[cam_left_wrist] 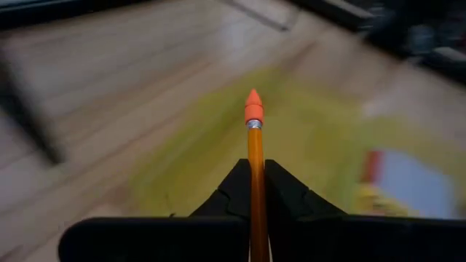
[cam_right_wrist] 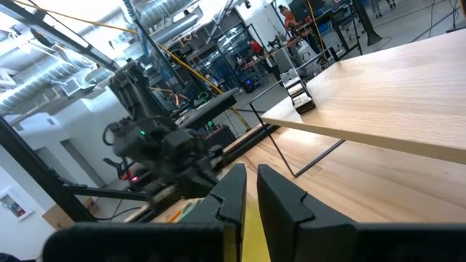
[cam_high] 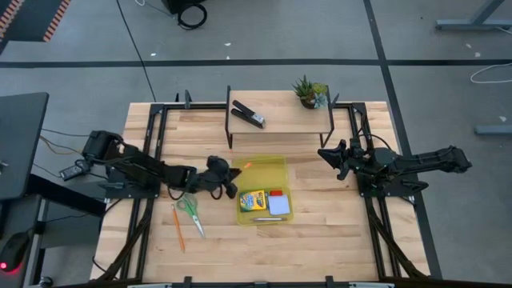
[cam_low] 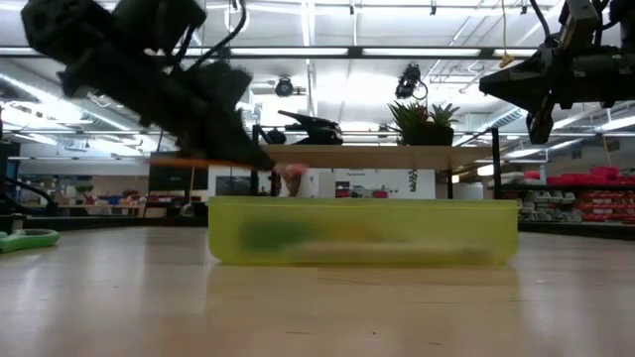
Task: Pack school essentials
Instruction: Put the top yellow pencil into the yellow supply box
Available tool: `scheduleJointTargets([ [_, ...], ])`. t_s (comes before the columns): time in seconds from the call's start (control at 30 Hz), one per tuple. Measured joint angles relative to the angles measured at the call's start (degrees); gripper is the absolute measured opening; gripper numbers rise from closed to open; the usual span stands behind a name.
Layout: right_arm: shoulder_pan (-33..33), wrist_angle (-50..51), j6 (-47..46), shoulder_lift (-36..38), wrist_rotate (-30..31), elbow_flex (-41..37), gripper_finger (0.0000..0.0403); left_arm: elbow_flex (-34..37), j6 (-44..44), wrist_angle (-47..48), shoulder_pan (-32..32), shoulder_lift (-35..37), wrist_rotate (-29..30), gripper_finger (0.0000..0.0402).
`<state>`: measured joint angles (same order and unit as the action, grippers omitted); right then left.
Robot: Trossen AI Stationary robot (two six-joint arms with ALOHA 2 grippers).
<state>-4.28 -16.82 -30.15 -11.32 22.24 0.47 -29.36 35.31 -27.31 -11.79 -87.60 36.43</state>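
An open yellow-green tray [cam_high: 264, 166] lies mid-table. Inside it are the crayon box [cam_high: 252, 200], a red eraser [cam_high: 276, 193], the pale blue notepad [cam_high: 279, 206] and a pen [cam_high: 262, 218]. My left gripper [cam_high: 230, 176] hangs over the tray's left wall, shut on an orange pencil [cam_left_wrist: 255, 145]. The green-handled scissors [cam_high: 190, 210] and a second orange pencil [cam_high: 178, 228] lie flat on the table left of the tray. My right gripper [cam_high: 330, 155] waits in the air to the tray's right, with a narrow gap between its fingers [cam_right_wrist: 280, 193]. My left gripper pinches the pencil's shaft [cam_left_wrist: 255, 171] between its two fingers. The pencil runs along the fingers, and its eraser end [cam_left_wrist: 253, 109] sticks out ahead of the tips. It is lifted clear and lies about level above the tray's left wall [cam_low: 223, 223].
A low wooden shelf [cam_high: 280, 120] on dark legs stands behind the tray. It bears a black stapler [cam_high: 248, 114] and a small potted plant [cam_high: 310, 92]. Bare wood [cam_high: 336, 232] lies near and to the right of the tray.
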Motion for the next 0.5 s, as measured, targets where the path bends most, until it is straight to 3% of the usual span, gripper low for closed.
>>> scheduleJointTargets([
  [0.23,0.01,0.02,0.00,-0.01,0.00,0.00,0.0042,-10.48,-5.49,-0.22,-1.28,-4.06,-5.85,0.0021],
  [0.5,0.00,0.52,-0.01,0.01,0.00,0.00,0.0042,-21.34,-7.52,0.13,-1.29,-16.01,-20.40,0.0022],
])
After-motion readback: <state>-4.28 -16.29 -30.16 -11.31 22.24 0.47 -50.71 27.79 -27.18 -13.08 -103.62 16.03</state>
